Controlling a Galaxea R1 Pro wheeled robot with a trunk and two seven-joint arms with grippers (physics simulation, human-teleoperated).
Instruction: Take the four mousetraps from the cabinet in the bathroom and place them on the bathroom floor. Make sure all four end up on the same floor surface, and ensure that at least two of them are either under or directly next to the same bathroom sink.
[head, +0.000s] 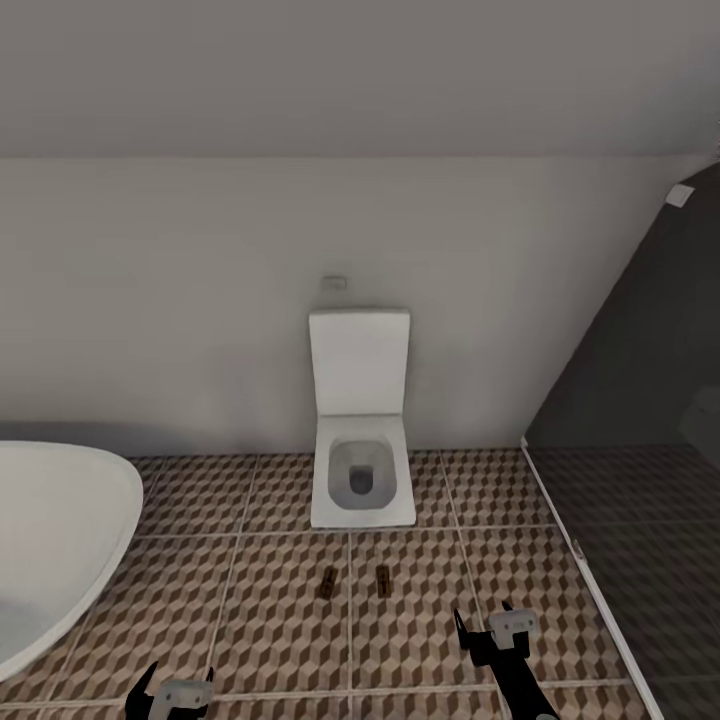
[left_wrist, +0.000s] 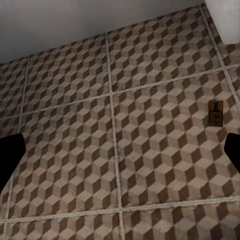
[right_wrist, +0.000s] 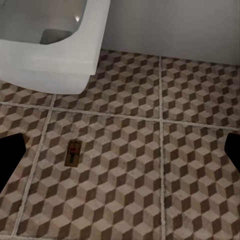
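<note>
Two mousetraps (head: 327, 585) (head: 384, 581) lie side by side on the bathroom floor (head: 270, 620), a short way in front of the toilet. My left gripper (head: 180, 677) hangs open low over the tiles, left of the pair. My right gripper (head: 483, 612) is open too, to their right. In the left wrist view a mousetrap (left_wrist: 215, 113) lies flat on the cube-pattern floor (left_wrist: 75, 130), beyond the open gripper (left_wrist: 120, 155). The right wrist view has a mousetrap (right_wrist: 73, 152) ahead of the empty, open gripper (right_wrist: 120, 150). The cabinet and the bathroom sink are out of view.
A white toilet (head: 361, 430) stands against the back wall, its bowl (right_wrist: 45, 45) close to the right gripper. The oval white bathtub (head: 50, 540) fills the left side. A glass partition (head: 620, 380) closes off a dark grey tiled patch (head: 650, 560) on the right.
</note>
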